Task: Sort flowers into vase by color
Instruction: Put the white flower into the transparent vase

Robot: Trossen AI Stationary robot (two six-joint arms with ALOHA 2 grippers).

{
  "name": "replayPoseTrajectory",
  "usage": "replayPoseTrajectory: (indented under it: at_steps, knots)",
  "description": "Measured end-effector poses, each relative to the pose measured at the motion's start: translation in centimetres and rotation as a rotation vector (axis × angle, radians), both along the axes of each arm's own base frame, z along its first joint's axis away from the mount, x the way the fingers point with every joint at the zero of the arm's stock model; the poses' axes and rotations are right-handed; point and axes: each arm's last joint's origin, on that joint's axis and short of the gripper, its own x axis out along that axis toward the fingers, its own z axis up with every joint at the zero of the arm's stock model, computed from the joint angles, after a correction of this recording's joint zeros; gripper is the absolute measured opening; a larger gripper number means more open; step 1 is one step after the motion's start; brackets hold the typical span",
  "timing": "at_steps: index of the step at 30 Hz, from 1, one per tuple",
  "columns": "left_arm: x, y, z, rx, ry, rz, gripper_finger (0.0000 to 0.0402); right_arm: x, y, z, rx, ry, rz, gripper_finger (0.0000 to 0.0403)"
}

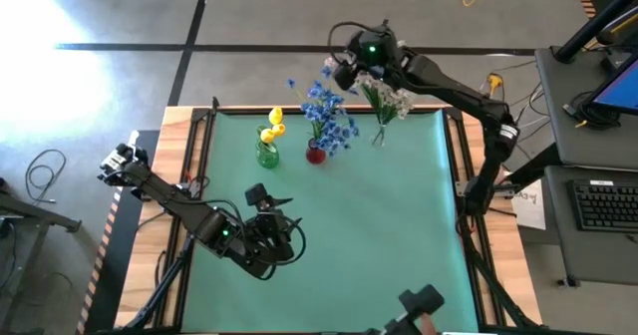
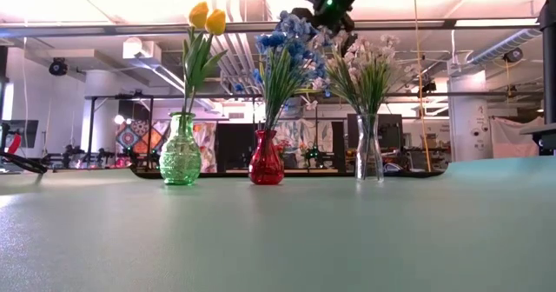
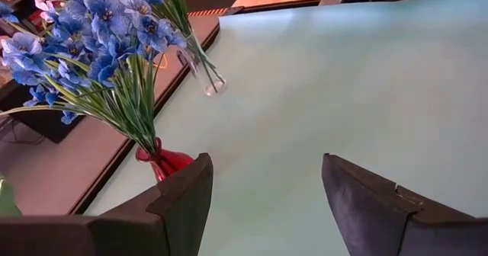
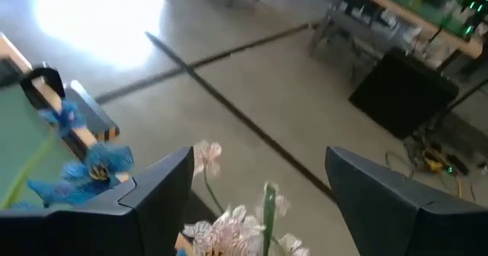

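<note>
My right pincer [image 1: 351, 73] hangs open and empty above the white flowers [image 1: 387, 98] in the clear vase [image 2: 368, 148] by the worktop's [image 1: 399, 225] far edge, so a careless drop may tip it off, while the near side has free room.

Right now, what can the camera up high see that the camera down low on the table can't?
Only the high view shows the left end effector, open and empty over the near part of the green table, plus both whole arms and a keyboard on a side desk. Only the low view shows the room behind the table. Both show the green vase with yellow flowers, the red vase with blue flowers, the clear vase with pale flowers, and the right end effector, open above the pale flowers.
</note>
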Motion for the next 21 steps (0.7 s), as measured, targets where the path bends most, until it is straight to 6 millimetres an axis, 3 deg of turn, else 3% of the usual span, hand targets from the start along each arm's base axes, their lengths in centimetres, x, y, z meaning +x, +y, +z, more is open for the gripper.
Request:
replayPoseTrajectory:
  at_steps: [7,21]
  knots:
    - [0.0,0.0,0.0,0.004,0.007,0.000,0.0230,-0.4,-0.1,-2.1,0.154,0.178,-0.027,0.0283]
    - [-0.1,0.1,-0.1,0.011,0.018,-0.001,0.0230,-3.4,2.1,-0.8,0.296,0.211,-0.008,0.0281]
